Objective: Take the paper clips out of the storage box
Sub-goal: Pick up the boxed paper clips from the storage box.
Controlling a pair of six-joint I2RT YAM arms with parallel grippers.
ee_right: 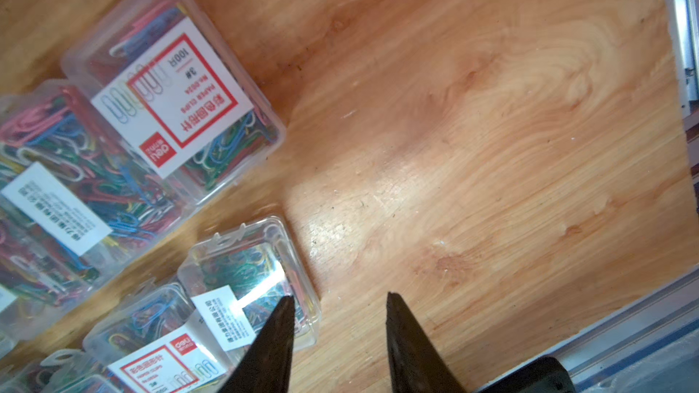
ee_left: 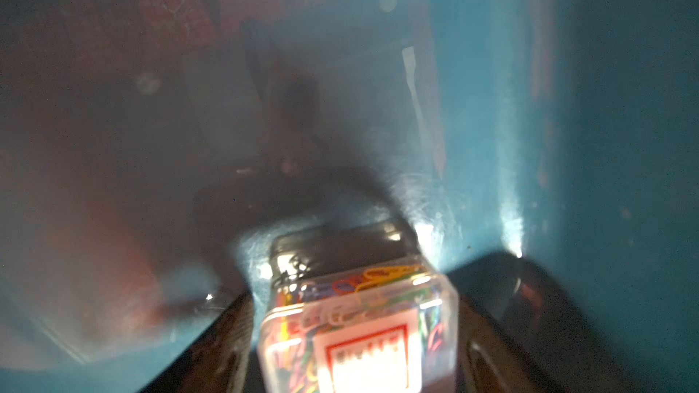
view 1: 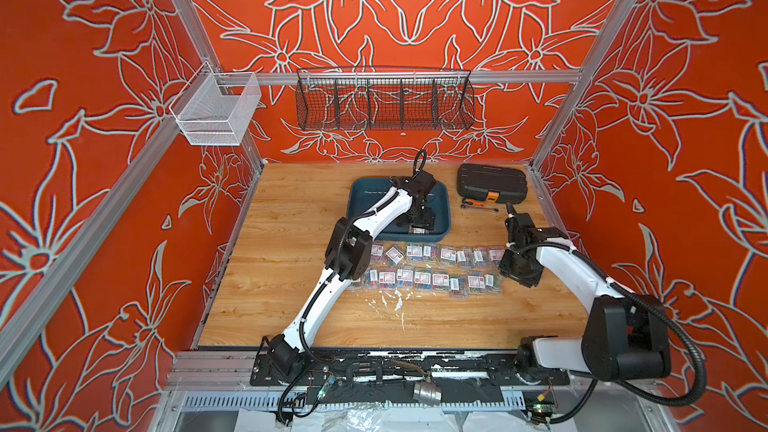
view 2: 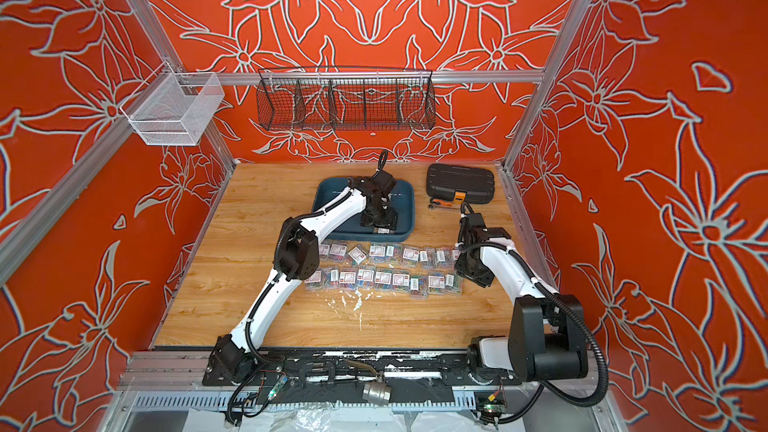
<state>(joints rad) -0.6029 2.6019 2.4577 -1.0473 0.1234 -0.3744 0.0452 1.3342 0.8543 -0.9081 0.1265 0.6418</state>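
Note:
The teal storage box (view 1: 446, 201) (view 2: 409, 201) stands at the back middle of the wooden table. My left gripper (view 1: 419, 224) (view 2: 380, 222) reaches down into it near its front wall. In the left wrist view, blurred, one clear box of paper clips (ee_left: 359, 319) with a red-framed label fills the space between the dark fingers (ee_left: 234, 334), which press against its sides above the storage box's floor (ee_left: 472, 145). Two rows of several paper clip boxes (view 1: 436, 255) (view 2: 395, 253) lie on the table in front. My right gripper (view 1: 519, 274) (ee_right: 338, 294) hangs open over bare wood at the rows' right end.
A black ribbed case (view 1: 492, 182) with an orange latch sits at the back right, with a small orange-handled tool (view 1: 478, 205) in front of it. A black wire basket (view 1: 384, 99) and a white mesh basket (view 1: 216, 112) hang on the frame. White flecks (view 1: 390, 301) mark the wood.

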